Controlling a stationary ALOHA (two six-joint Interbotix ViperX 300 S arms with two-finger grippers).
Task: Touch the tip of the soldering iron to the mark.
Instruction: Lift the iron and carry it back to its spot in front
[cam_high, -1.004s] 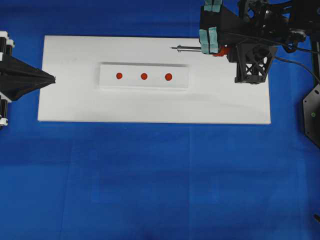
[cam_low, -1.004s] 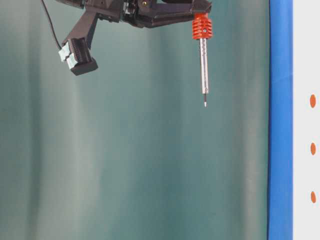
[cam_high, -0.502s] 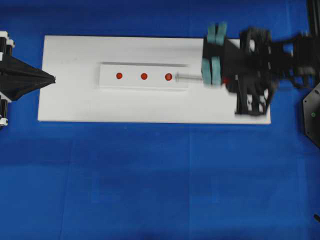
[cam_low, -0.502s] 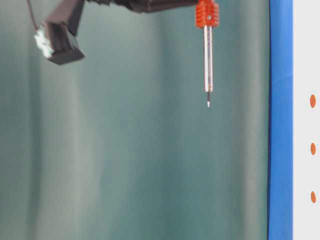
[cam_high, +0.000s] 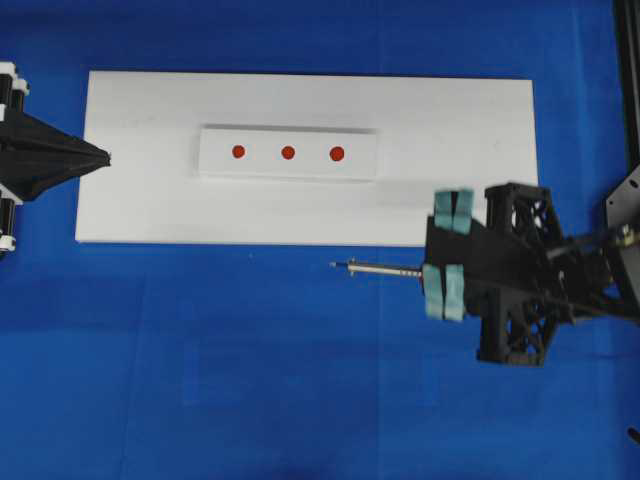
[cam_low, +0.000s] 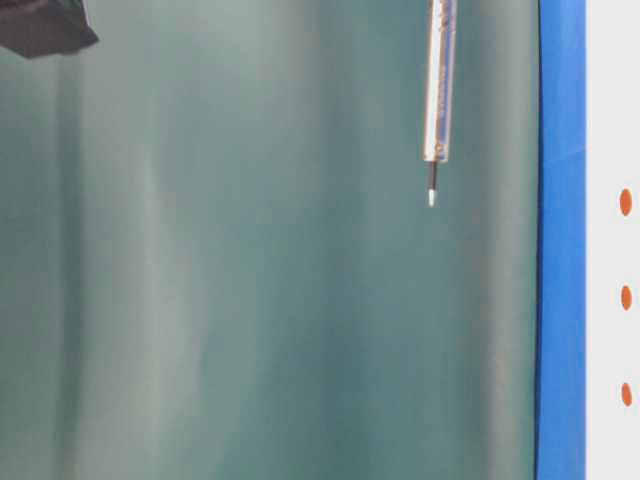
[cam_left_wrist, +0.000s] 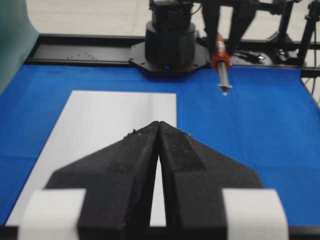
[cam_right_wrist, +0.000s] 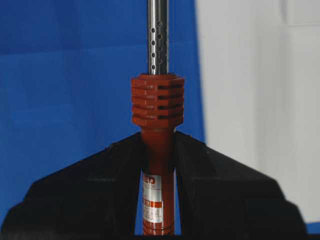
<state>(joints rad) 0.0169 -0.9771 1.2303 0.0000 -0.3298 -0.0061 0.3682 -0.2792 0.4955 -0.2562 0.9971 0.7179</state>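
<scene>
Soldering iron (cam_high: 385, 268) clamped in right gripper (cam_right_wrist: 158, 165), off white board's (cam_high: 450, 120) front edge; marks (cam_high: 337, 153) untouched.

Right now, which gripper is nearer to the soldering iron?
Right. The right gripper holds the soldering iron; the left gripper sits far away at the board's opposite end.

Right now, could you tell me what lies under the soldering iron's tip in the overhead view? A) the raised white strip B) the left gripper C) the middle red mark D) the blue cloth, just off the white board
D: the tip of the soldering iron sits over the blue cloth, just off the white board's near edge.
</scene>
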